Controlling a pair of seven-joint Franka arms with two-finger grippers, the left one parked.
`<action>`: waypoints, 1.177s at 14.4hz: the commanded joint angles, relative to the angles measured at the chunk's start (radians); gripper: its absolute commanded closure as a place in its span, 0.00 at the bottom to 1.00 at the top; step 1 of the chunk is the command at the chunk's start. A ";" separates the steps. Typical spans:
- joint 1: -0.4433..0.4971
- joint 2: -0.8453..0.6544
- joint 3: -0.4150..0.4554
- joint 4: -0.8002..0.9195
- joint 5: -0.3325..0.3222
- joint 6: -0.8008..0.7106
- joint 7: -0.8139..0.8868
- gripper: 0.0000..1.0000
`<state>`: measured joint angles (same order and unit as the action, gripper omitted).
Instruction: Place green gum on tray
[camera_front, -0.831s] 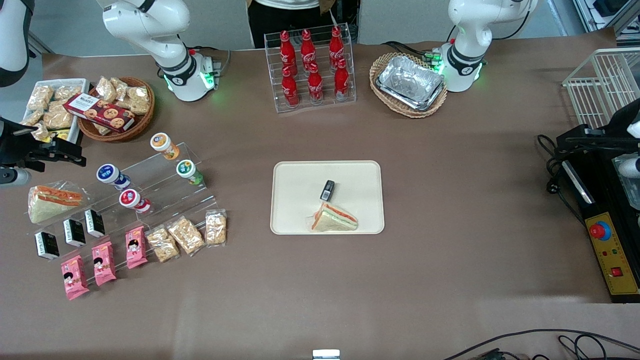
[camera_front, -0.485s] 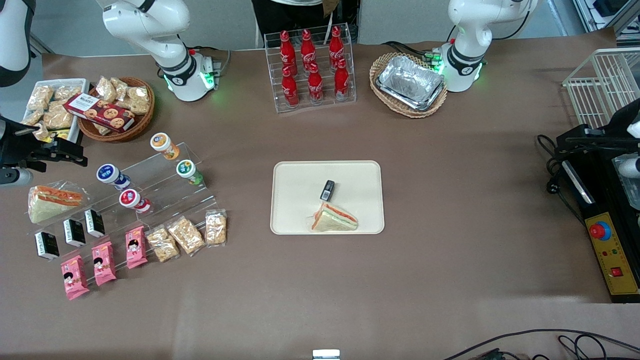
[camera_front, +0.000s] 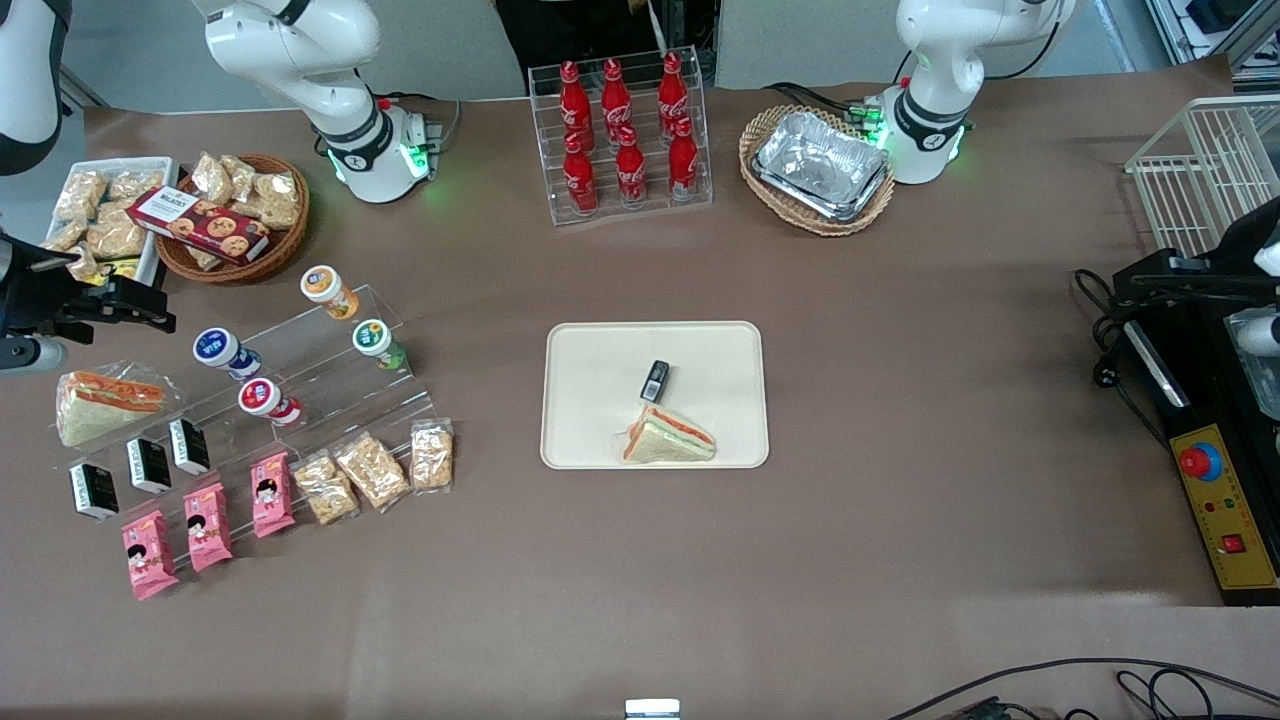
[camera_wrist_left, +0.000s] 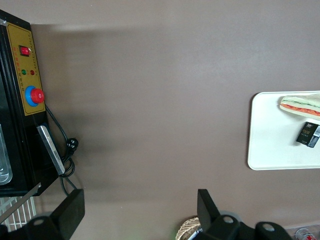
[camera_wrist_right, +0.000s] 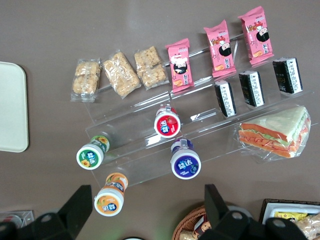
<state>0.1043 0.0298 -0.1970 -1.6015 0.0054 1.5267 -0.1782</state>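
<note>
Nearest the front camera lie three pink snack packs (camera_front: 205, 527) and three crumble bars (camera_front: 372, 470), then three black packets (camera_front: 140, 468). A clear stepped stand (camera_front: 320, 370) carries four bottles: a red bottle (camera_front: 268, 401), a blue bottle (camera_front: 226, 352), the green gum (camera_front: 380, 343) and, farthest, an orange bottle (camera_front: 328, 291); label text is unreadable. The green gum stands on an upper step, well apart from the tray (camera_front: 590, 440). The tray holds one sandwich (camera_front: 668, 440) and one small black packet (camera_front: 655, 380). The gripper (camera_front: 125, 306) hovers at the working arm's end of the table, fingers (camera_wrist_right: 77, 205) spread, holding nothing. Farthest, a clear rack (camera_front: 622, 135) holds six red Coca-Cola bottles (camera_front: 627, 165).
</note>
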 joint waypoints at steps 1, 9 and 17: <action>0.003 0.007 -0.004 0.008 0.034 -0.020 0.000 0.00; 0.058 -0.197 0.063 -0.236 0.100 0.036 0.217 0.00; 0.064 -0.321 0.169 -0.579 0.071 0.341 0.304 0.00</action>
<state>0.1730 -0.2023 -0.0388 -1.9832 0.0910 1.7114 0.1369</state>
